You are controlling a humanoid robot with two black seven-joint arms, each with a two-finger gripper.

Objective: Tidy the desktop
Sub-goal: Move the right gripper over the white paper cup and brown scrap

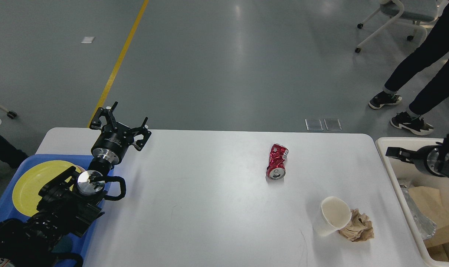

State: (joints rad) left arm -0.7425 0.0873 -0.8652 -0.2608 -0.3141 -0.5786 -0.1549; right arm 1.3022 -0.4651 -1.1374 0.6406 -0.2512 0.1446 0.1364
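The white desktop [209, 207] fills the lower view. On it are a crushed red can [277, 162], a white paper cup [332, 216] standing upright and a crumpled brown paper wad [357, 225] touching the cup. My left gripper [118, 124] is open and empty, held above the desktop's far left corner. My right gripper [402, 155] reaches in from the right edge over the cream-white bin [406, 140]. It holds nothing, and only one finger shows clearly.
A blue tray [2, 211] with a yellow plate [31, 185] sits at the left, partly under my left arm. The bin holds brown cardboard [436, 207] and a silver foil bag [419, 218]. A person's legs [413, 74] and a wheeled chair stand beyond the table's far right.
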